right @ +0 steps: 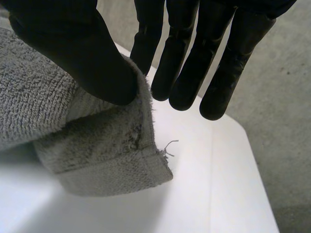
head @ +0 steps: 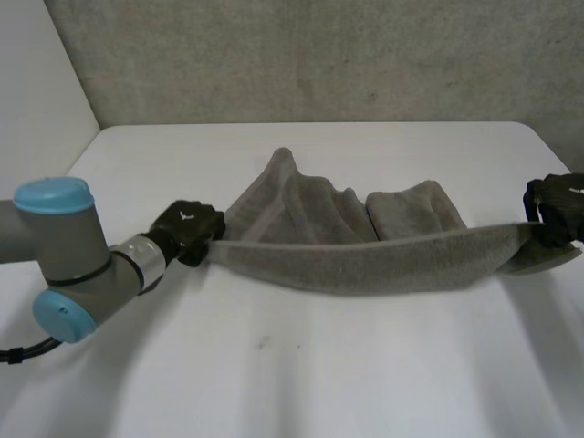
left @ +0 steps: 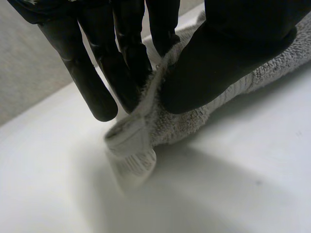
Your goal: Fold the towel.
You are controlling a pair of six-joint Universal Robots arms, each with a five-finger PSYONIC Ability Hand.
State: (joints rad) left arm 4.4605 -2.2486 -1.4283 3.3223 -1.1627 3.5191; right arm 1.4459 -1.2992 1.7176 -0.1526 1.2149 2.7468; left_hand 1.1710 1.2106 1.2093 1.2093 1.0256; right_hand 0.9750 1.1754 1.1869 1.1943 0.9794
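A grey towel [head: 365, 260] lies across the middle of the white table [head: 301, 374]. Its near edge is pulled into a taut band between my two hands, and the rest lies rumpled behind it. My left hand [head: 187, 232] holds the band's left end just above the table. Seen from the left wrist, the left hand [left: 228, 53] pinches the towel's hemmed corner [left: 133, 145] between thumb and fingers. My right hand [head: 558, 210] holds the opposite end near the table's right edge. There the right hand [right: 73, 43] presses the towel's corner [right: 102, 155] against a finger with its thumb.
A grey concrete wall [head: 319, 55] runs behind the table and a white panel [head: 36, 82] stands at the back left. The table's rounded far right corner [right: 243, 131] lies just past my right hand. Bare tabletop lies in front of the towel.
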